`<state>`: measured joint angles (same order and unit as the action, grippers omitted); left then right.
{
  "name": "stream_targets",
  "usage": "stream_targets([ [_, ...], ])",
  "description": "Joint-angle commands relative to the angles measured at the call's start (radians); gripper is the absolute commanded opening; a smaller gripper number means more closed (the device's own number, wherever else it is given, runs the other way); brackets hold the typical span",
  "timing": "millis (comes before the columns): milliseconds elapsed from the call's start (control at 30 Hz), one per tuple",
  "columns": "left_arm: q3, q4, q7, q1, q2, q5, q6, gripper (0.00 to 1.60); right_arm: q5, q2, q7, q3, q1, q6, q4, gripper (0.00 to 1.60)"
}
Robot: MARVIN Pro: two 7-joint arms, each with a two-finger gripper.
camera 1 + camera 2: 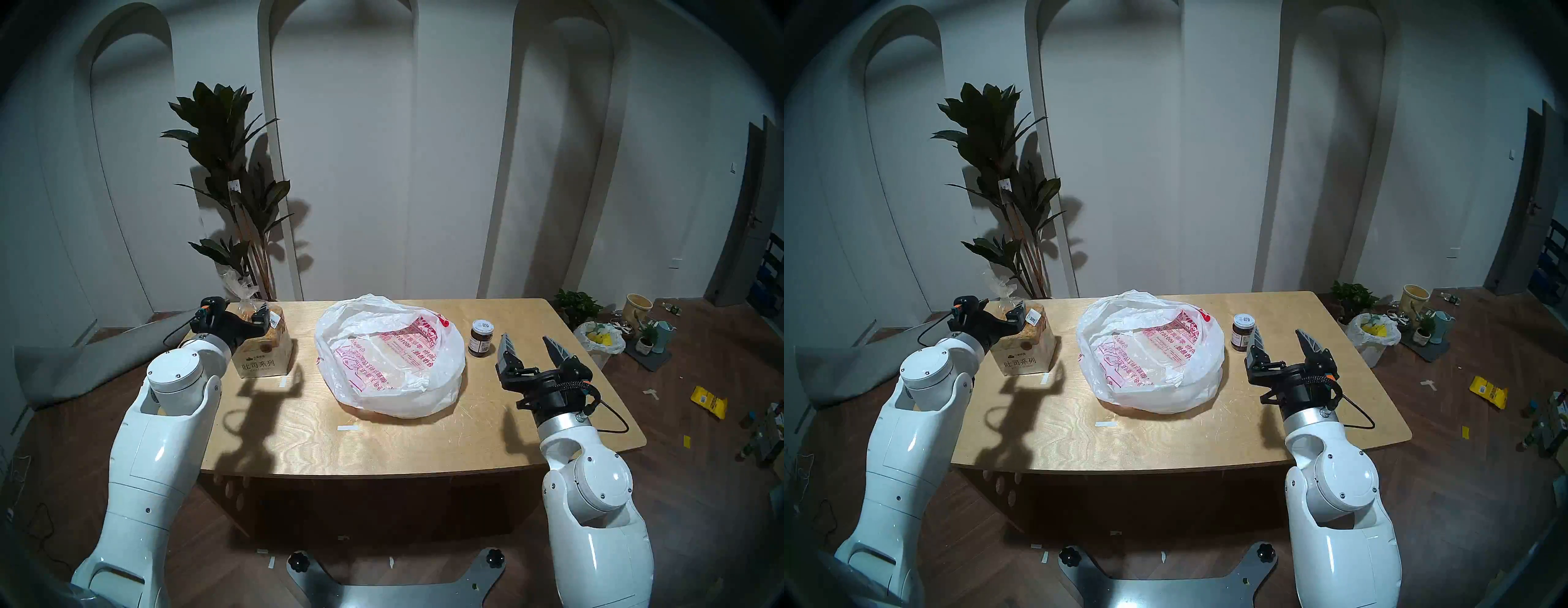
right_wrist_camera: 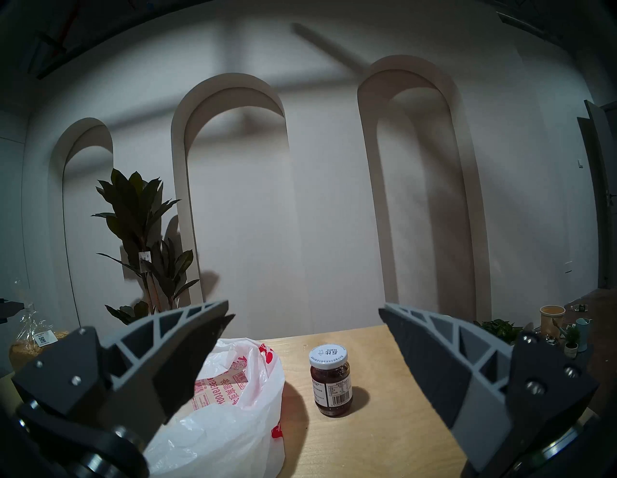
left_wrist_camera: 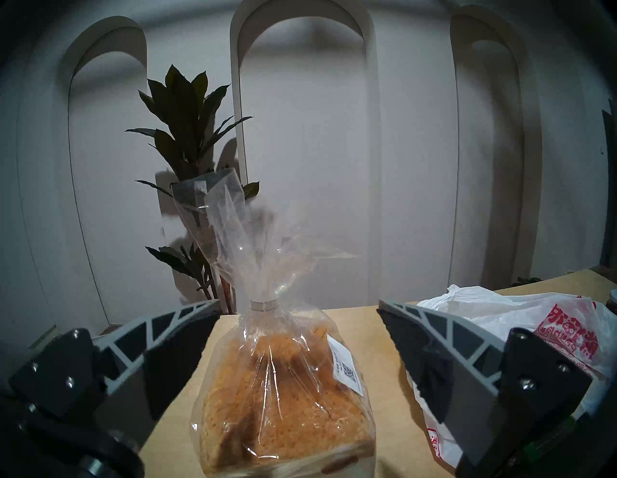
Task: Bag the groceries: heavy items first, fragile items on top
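**Both tools open, groceries still out on the table**

From the head camera, the table (image 1: 382,446) carries three things in a row. At far left stands the toast loaf (image 1: 265,352), upright, its beige band printed with the characters 吐司系列 facing the near side and the gathered neck of the clear wrapper pointing straight up. The white bag (image 1: 388,361) lies slumped in the middle, mouth upward, with red print that reads upside down from here. The jar (image 1: 481,338) stands upright right of the bag, white label on its lid. The left tool (image 1: 235,314) hovers at the loaf's top, jaws spread wide; the right tool (image 1: 532,346) hangs open, near and right of the jar.

The left wrist view shows the loaf (image 3: 283,400) between the spread fingers (image 3: 173,350), untouched, with a white sticker on its right shoulder, print too small to read.

The right wrist view shows the jar (image 2: 330,384) between open fingers (image 2: 430,360), well ahead, with a barcode label on its side.
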<state>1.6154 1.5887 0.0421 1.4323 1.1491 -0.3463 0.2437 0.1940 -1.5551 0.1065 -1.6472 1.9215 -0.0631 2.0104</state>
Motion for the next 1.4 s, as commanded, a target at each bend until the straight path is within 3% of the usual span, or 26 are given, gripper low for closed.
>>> stream_targets([
  [0,-0.017,-0.033,0.005,-0.114,-0.007,0.0,0.001,1.6,-0.001,0.001,-0.001,-0.003,-0.009,-0.006,0.018,1.6],
  [867,-0.086,-0.33,0.03,-0.331,0.001,-0.016,-0.002,1.6,0.003,0.001,0.006,-0.006,-0.012,-0.007,0.018,1.6],
  [1367,-0.096,-0.502,0.05,-0.437,0.003,-0.007,-0.016,1.6,0.002,0.0,0.008,-0.008,-0.011,-0.008,0.022,1.6],
])
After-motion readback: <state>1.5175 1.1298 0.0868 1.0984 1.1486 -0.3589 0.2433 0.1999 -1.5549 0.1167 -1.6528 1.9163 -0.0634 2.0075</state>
